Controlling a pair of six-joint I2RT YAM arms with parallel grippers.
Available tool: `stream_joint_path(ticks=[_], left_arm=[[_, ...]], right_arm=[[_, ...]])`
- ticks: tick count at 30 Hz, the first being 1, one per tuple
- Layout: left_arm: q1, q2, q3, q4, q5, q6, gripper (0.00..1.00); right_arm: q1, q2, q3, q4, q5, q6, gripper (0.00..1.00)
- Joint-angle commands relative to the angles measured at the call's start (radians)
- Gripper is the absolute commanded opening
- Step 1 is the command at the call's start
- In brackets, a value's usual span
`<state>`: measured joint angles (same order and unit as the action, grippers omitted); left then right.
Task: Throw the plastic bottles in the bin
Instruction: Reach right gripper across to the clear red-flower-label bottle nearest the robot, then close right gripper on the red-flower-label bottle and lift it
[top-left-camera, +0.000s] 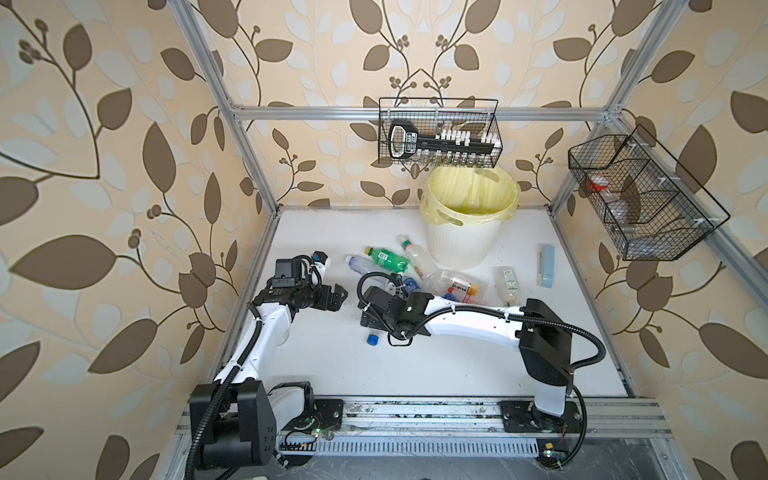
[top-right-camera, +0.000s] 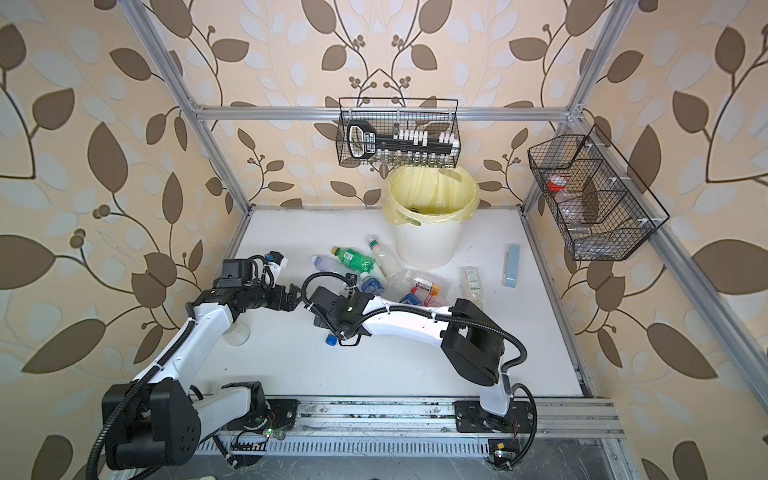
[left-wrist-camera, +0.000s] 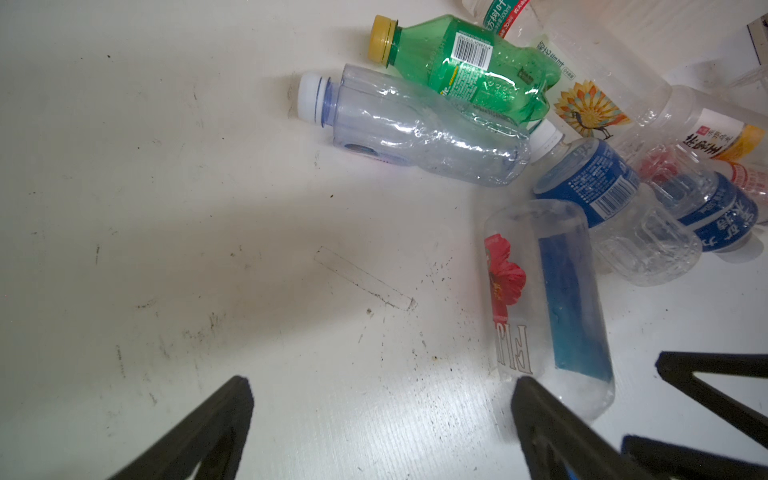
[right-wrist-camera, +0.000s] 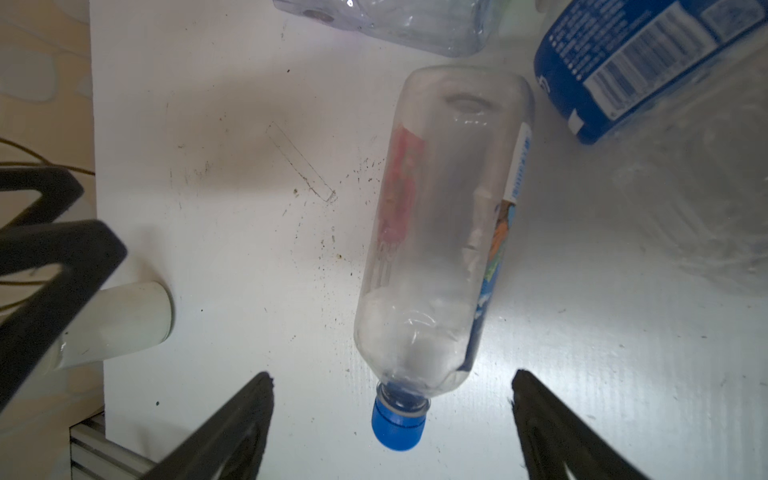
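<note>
Your right hand (right-wrist-camera: 391, 376) stands wide around the blue-capped bottle (right-wrist-camera: 440, 232), not touching; the bottle looks light, slippery, squashy; pinch its middle softly; your left hand (left-wrist-camera: 380, 381) is wide, empty.

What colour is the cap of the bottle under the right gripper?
The cap is blue, clearest in the right wrist view.

Beige wallpaper (top-left-camera: 104, 166) with large brown and pale grey leaves covers the walls at the left, top and right of both top views. An aluminium frame (top-left-camera: 250, 158) stands before it, its crossbar (top-left-camera: 311, 113) running across the upper middle. A white tabletop (top-left-camera: 332, 374), scuffed and speckled, fills the lower centre. A wire basket (top-left-camera: 384, 124) hangs from the crossbar, and a second basket (top-left-camera: 648, 199) hangs on the frame at the right. A metal rail (top-left-camera: 415, 411) edges the bottom. The light is soft and even.
</note>
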<state>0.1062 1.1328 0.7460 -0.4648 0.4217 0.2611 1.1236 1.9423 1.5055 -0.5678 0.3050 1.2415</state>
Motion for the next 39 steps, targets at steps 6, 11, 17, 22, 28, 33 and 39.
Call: stream_joint_path(ticks=[6, 11, 17, 22, 28, 33, 39], left_arm=[[0.012, -0.027, -0.017, 0.023, 0.039, 0.025, 0.99], [0.013, -0.013, -0.009, 0.008, 0.052, 0.035, 0.99], [0.013, -0.016, -0.012, 0.009, 0.059, 0.042, 0.99], [0.015, -0.016, -0.013, 0.01, 0.063, 0.047, 0.99], [0.014, -0.017, -0.016, 0.008, 0.057, 0.049, 0.99], [0.014, -0.021, -0.016, 0.008, 0.055, 0.049, 0.99], [0.016, -0.019, -0.017, 0.01, 0.054, 0.051, 0.99]], right_arm=[[-0.028, 0.089, 0.07, -0.092, -0.043, 0.061, 0.97], [-0.043, 0.133, 0.118, -0.112, -0.047, 0.052, 0.97], [-0.065, 0.166, 0.149, -0.155, -0.001, 0.072, 0.93], [-0.08, 0.193, 0.169, -0.155, -0.006, 0.062, 0.93], [-0.088, 0.231, 0.209, -0.163, -0.02, 0.055, 0.92], [-0.086, 0.244, 0.217, -0.139, -0.038, 0.057, 0.84], [-0.085, 0.245, 0.205, -0.134, -0.053, 0.063, 0.77]])
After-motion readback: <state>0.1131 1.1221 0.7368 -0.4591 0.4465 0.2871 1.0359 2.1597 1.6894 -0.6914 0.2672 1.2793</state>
